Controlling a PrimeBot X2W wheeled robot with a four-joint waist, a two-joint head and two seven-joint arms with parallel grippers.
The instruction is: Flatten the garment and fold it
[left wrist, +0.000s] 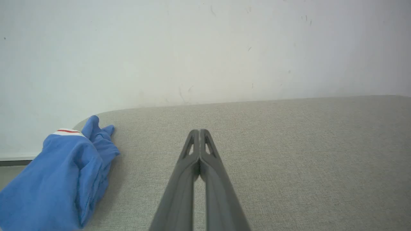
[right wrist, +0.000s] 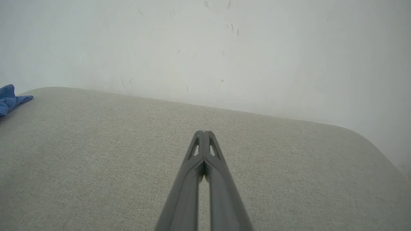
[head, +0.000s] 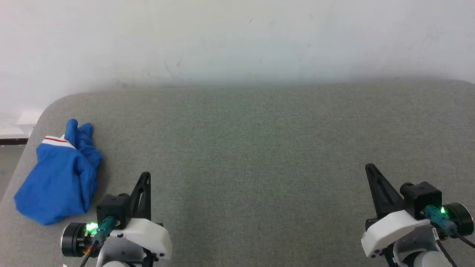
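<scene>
A: Starting far left: see the garment (head: pixel 55 181)? Bunched into a blue heap near the left edge of the grey cloth-covered table (head: pixel 259 148), just short of its rounded far corner.

B: Seen. Crumpled on itself, with a strip of white, red-striped trim (head: pixel 55 141) on top. No print visible, no sleeve to tell apart.

A: Likely to handle how?

B: Probably light, soft and floppy, so bound to sag and drag rather than hold shape. Not fragile, and hardly slippery on that weave. Best pinched at an edge, not at the bulk. Judging from here, at the trim band, then at a second hem or corner once found.

A: Moving right, to the left gripper (head: pixel 145 175)?

B: Just right of the heap, apart from it, pressed together and pinching nothing. Plain in the left wrist view too, with fingers (left wrist: pixel 179 186) meeting at the tips and the cloth off to one side.

A: Then bare table across the middle. And far right?

B: The right gripper (head: pixel 370 167), well apart from the garment, likewise closed tight and holding nothing, pointing toward the pale wall (head: pixel 237 37).

A: So nothing begun?

B: Looks that way: not flattened, not folded. Calls for spreading the left gripper first, then reaching leftward to the trim.
</scene>
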